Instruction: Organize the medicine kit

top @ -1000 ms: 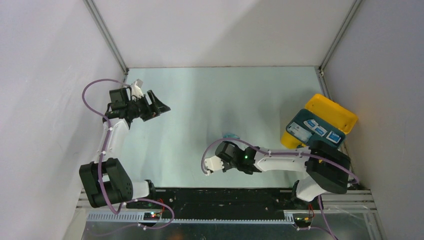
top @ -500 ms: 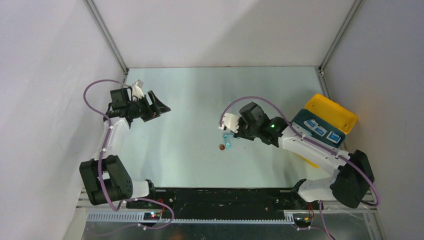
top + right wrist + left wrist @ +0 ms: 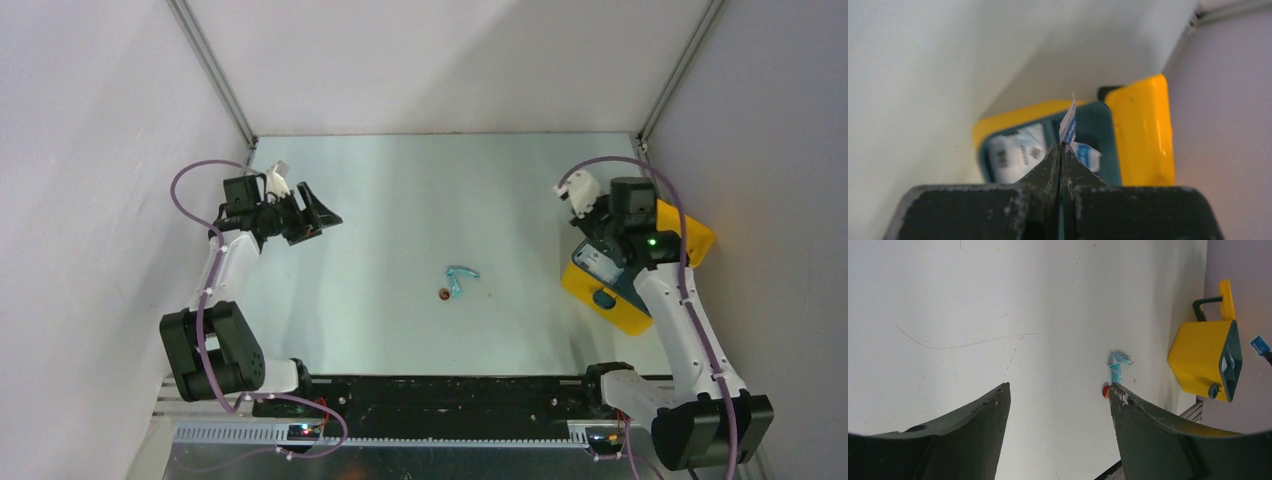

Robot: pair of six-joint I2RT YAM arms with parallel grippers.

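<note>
Nearest the arm bases, well to the left of the medicine kit, a small reddish round bit and a crumpled blue scrap lie loose on the counter, and neither arm touches them. The kit sits at the counter's right edge with its lid thrown back. Its dark teal tray is exposed and holds several white-and-blue packets. Directly above that tray the right end effector hangs pinched tight on one more small packet, not yet released. Far across the counter from the kit, the left end effector hovers wide and empty. The sorting looks well along: this packet needs dropping in, the two loose bits need dealing with, and the lid needs closing.
</note>
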